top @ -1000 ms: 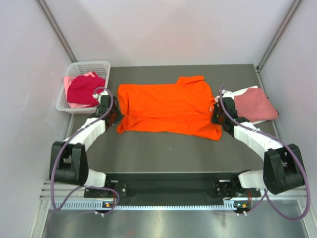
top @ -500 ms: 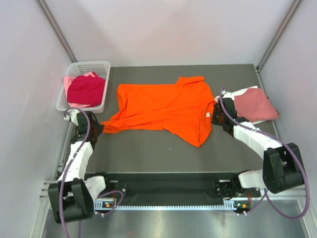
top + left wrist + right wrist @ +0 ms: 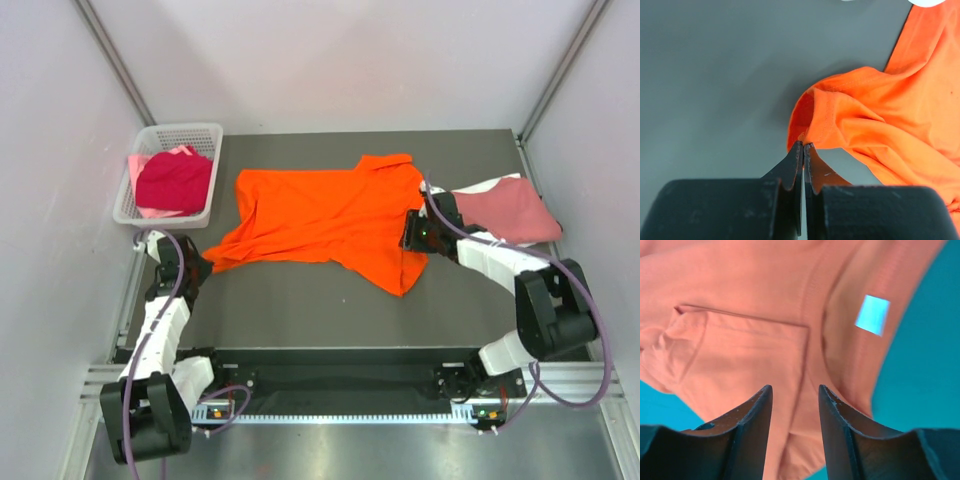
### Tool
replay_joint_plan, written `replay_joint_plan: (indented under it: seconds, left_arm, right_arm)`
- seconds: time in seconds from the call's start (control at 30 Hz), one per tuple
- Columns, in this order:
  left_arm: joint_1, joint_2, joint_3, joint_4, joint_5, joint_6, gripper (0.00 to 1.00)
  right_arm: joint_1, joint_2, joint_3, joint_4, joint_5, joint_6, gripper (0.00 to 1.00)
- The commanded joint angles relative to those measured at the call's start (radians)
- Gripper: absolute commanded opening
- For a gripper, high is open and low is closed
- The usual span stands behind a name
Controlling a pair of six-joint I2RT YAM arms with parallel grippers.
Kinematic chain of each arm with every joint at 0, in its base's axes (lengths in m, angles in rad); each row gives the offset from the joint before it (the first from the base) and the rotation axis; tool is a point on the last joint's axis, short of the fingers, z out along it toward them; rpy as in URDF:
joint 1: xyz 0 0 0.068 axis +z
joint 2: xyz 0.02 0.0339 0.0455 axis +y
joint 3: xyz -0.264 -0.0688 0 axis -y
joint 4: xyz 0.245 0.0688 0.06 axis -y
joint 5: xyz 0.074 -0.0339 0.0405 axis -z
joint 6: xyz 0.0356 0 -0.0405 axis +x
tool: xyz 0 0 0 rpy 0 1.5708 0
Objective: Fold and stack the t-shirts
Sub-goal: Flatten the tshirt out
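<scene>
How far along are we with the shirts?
Done: a dusty rose t-shirt lies folded on the right. In hand: the orange t-shirt lies rumpled and unfolded; the left tool is shut on a hemmed edge of it, and the right tool is open over it. Left: folding and stacking it, then the crimson t-shirt and pale pink t-shirt in the basket.

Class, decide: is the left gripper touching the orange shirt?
Touching. The left wrist view shows the left gripper with its tips shut on the bottom hem of the orange shirt, with no gap between them.
</scene>
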Motion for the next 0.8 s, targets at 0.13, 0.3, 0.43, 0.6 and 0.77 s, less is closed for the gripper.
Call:
replay_joint_plan:
  seconds: [0.13,0.3,0.43,0.6,0.77]
  left_arm:
    - [0.004,-0.007,-0.014,0.014,-0.033,0.012,0.00]
    - [0.004,-0.011,-0.017,0.026,-0.031,0.038,0.00]
    - [0.003,-0.008,-0.014,0.024,-0.039,0.046,0.00]
    - [0.004,-0.007,-0.014,0.028,-0.036,0.048,0.00]
    - [0.003,0.001,-0.020,0.037,-0.025,0.046,0.00]
  right_arm:
    - [0.037,0.167,0.180,-0.031,0.004,0.006,0.38]
    - [0.039,0.226,0.223,-0.055,0.066,0.015,0.38]
    - [0.039,0.263,0.238,-0.052,0.082,0.012,0.38]
    - [0.042,0.291,0.240,-0.034,0.067,0.009,0.36]
    - [0.063,0.319,0.261,-0.038,0.062,-0.001,0.31]
